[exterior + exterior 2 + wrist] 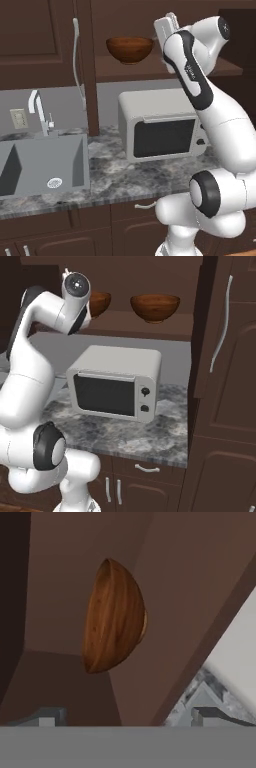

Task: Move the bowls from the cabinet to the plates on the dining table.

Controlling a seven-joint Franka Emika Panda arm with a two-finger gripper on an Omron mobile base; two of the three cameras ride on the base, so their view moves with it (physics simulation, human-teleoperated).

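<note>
Two reddish-brown bowls stand on the shelf of the open dark brown cabinet (150,326). One bowl (155,307) shows whole, and the other bowl (101,302) is partly hidden behind my arm. From the left side, a bowl (130,49) sits just left of my raised hand. In the hand view, which is rolled, a bowl (114,617) lies ahead of my gripper (127,719). The gripper is open, fingertips (47,717) wide apart, with nothing between them and a gap to the bowl. The plates and the dining table are out of view.
A white microwave (115,386) stands on the marble counter (115,175) right under the shelf. A steel sink (40,165) with a faucet (37,107) lies to the left. Open cabinet doors with bar handles (220,331) flank the shelf.
</note>
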